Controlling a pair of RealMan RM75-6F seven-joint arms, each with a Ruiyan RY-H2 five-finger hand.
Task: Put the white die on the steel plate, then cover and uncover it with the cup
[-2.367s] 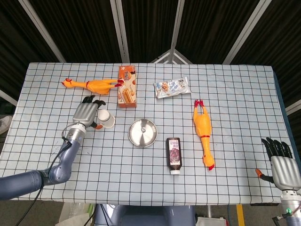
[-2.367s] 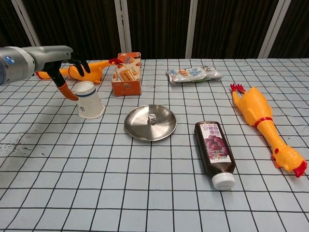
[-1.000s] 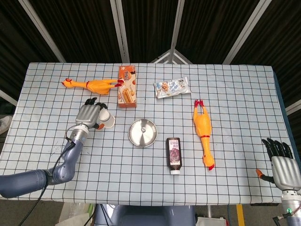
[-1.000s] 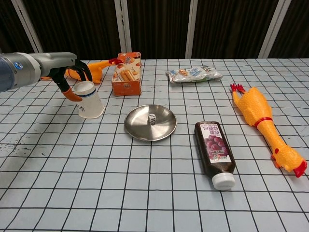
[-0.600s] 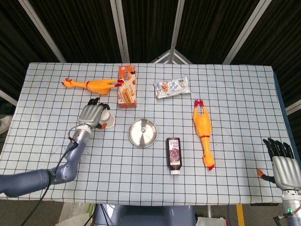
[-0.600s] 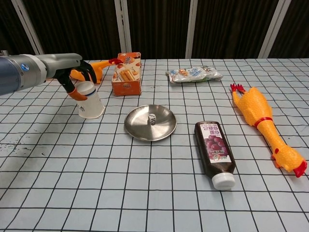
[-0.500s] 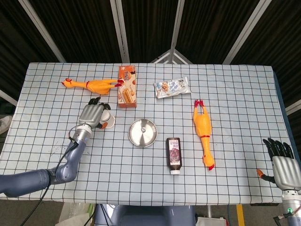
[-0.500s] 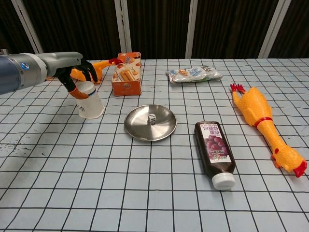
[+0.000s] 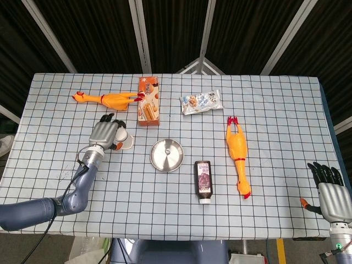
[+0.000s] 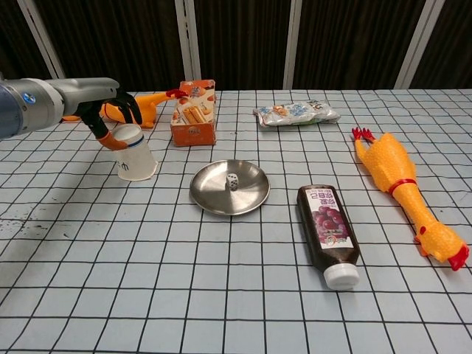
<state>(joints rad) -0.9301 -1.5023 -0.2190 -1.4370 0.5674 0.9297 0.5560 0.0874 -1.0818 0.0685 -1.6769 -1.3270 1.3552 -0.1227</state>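
Note:
The white die [image 10: 232,181] lies on the steel plate [image 10: 210,195], which sits mid-table [image 9: 159,160]. Left of the plate a white paper cup [image 10: 133,155] stands mouth-down and slightly tilted; the head view shows the cup [image 9: 125,139] too. My left hand [image 10: 112,122] grips the cup's upper end, with the orange thumb tip on its left side and the black fingers curled behind it. From above, the left hand [image 9: 105,133] covers the cup's left part. My right hand [image 9: 329,190] hangs with fingers spread past the table's front right corner, holding nothing.
An orange biscuit box [image 10: 194,112] and a rubber chicken [image 10: 136,107] lie behind the cup. A snack packet [image 10: 296,113] is at the back. A dark sauce bottle [image 10: 327,232] lies right of the plate, with a second rubber chicken [image 10: 402,192] beyond it.
My left hand has come from the cup's left side onto its upper end and closed its fingers there. Hand and cup have shifted slightly left. The right hand has barely moved.

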